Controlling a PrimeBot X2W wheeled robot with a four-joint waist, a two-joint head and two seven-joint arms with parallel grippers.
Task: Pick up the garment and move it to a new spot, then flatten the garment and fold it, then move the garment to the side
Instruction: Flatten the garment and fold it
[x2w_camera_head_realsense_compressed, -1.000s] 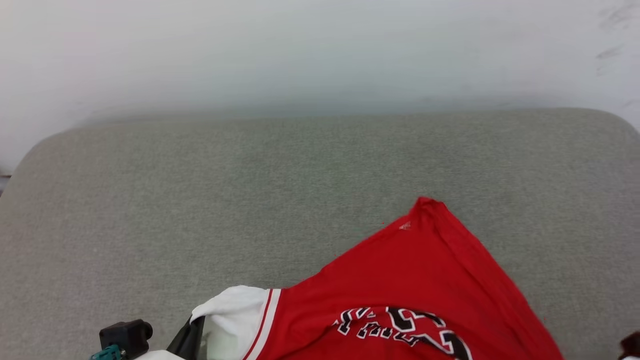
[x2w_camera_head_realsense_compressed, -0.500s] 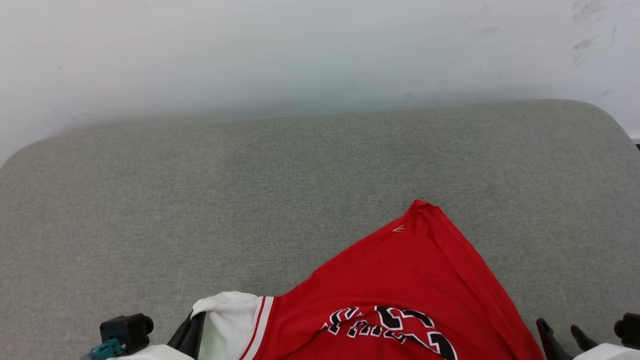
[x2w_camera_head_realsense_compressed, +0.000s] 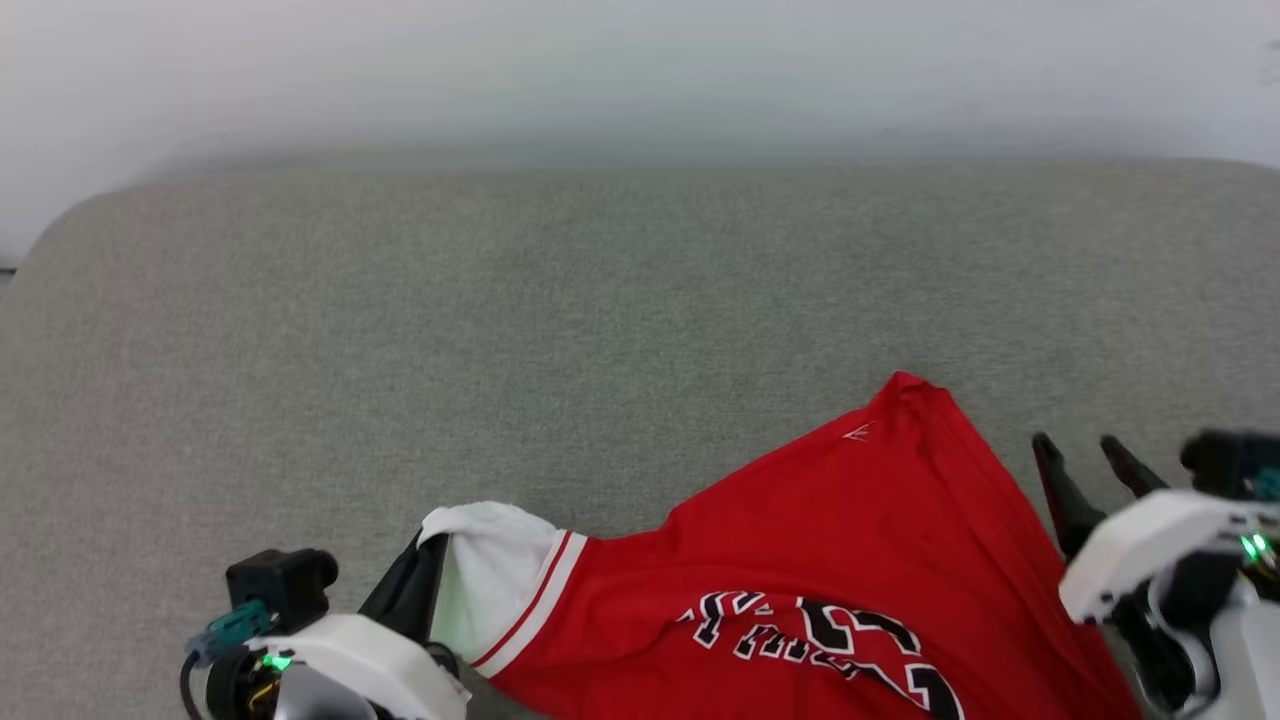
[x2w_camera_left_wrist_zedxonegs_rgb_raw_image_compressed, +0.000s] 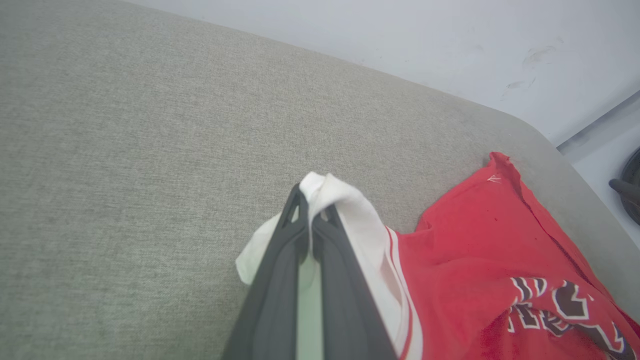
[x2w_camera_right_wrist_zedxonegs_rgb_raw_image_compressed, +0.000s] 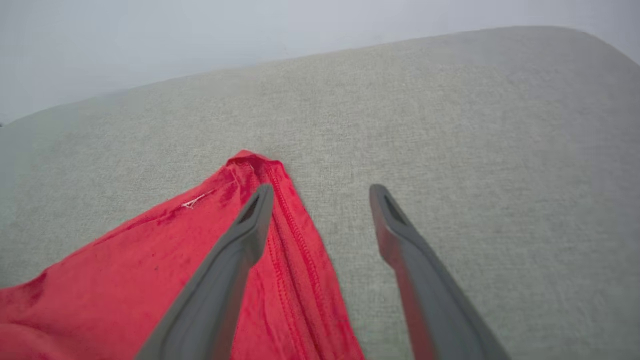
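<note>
- My left hand (x2w_camera_left_wrist_zedxonegs_rgb_raw_image_compressed: 309, 202) clamps the garment (x2w_camera_head_realsense_compressed: 830, 540) by its white sleeve (x2w_camera_left_wrist_zedxonegs_rgb_raw_image_compressed: 362, 225), pinched right at my fingertips.
- My right hand (x2w_camera_right_wrist_zedxonegs_rgb_raw_image_compressed: 321, 192) gapes wide, the garment's red corner just by its left finger, on the grey cushion (x2w_camera_head_realsense_compressed: 500, 330).

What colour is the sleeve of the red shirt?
White, with red and white stripes at its edge. The sleeve shows best in the left wrist view.
</note>
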